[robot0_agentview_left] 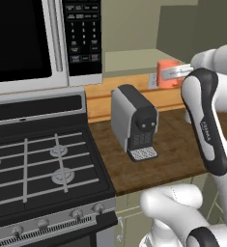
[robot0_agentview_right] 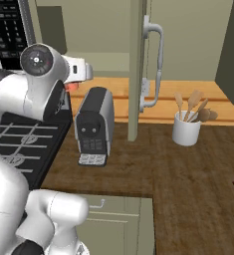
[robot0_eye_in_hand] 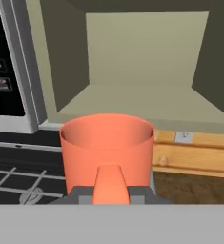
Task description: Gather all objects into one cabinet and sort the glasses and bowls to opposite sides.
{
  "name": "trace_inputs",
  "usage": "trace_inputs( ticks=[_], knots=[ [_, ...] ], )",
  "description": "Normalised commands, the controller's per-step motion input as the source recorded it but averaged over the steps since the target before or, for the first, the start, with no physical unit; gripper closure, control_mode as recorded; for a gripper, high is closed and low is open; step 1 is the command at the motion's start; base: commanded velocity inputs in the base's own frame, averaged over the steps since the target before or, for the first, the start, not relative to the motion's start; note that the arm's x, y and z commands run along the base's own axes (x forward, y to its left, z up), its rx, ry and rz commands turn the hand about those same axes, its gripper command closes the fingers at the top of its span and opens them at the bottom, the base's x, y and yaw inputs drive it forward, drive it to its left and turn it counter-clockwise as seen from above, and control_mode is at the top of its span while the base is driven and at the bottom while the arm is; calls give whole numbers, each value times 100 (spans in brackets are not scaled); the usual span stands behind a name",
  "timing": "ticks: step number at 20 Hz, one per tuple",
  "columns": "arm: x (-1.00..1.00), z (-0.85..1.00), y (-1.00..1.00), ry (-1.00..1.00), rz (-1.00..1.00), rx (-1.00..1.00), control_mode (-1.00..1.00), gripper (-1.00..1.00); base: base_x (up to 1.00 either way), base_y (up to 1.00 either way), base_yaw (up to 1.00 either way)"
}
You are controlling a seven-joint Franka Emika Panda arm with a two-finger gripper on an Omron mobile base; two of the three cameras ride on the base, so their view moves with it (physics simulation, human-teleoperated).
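My gripper (robot0_eye_in_hand: 111, 194) is shut on the handle of the orange-red mug (robot0_eye_in_hand: 107, 147), which hangs upright in the air. Straight ahead of the mug, a little higher, lies the flat shelf of the open olive-green cabinet (robot0_eye_in_hand: 132, 102). From the left base view the mug (robot0_agentview_left: 166, 73) hovers above the wooden backsplash just below the cabinet shelf (robot0_agentview_left: 129, 59), with the gripper (robot0_agentview_left: 177, 73) on its right. In the right base view the gripper (robot0_agentview_right: 81, 71) sticks out past the arm, and a sliver of the mug (robot0_agentview_right: 71, 87) shows under it. The cabinet door (robot0_agentview_right: 135, 74) stands open with its grey bar handle (robot0_agentview_right: 157, 64).
A grey coffee machine (robot0_agentview_left: 134, 123) stands on the wooden counter (robot0_agentview_left: 177, 144) below the mug. The microwave (robot0_agentview_left: 37, 38) hangs to the left above the gas stove (robot0_agentview_left: 33, 164). A white holder with wooden utensils (robot0_agentview_right: 186, 127) sits right of the open door.
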Motion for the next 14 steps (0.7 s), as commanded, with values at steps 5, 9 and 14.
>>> trace_inputs(
  ticks=[5,9,14],
  knots=[
    [-51,3,0,-1,0,0,-100,100,0,0,0],
    [-9,0,0,0,0,0,-100,100,0,0,0],
    [-2,0,0,0,0,0,-100,100,0,0,0]
  ],
)
